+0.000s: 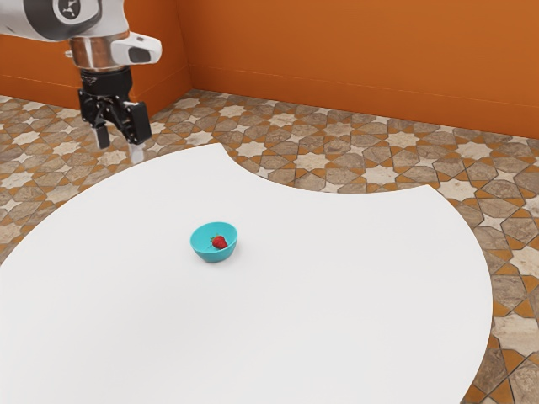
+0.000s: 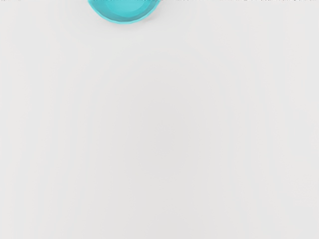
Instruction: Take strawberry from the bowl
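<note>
My gripper (image 1: 120,143) hangs at the exterior view's upper left, high and well apart from the bowl, its two fingers spread with nothing between them. A turquoise bowl (image 1: 205,251) stands upright on the white table. Inside it lies a red strawberry (image 1: 219,242) with a bit of green, near the bowl's wall. In the wrist view, part of the bowl (image 2: 124,19) shows at the picture's edge, its near rim and some of its inside; the strawberry's part of the bowl is cut off there.
The round white table (image 1: 337,303) has a curved notch in its far edge. Beyond it are a patterned tile floor (image 1: 337,151) and an orange wall (image 1: 362,59).
</note>
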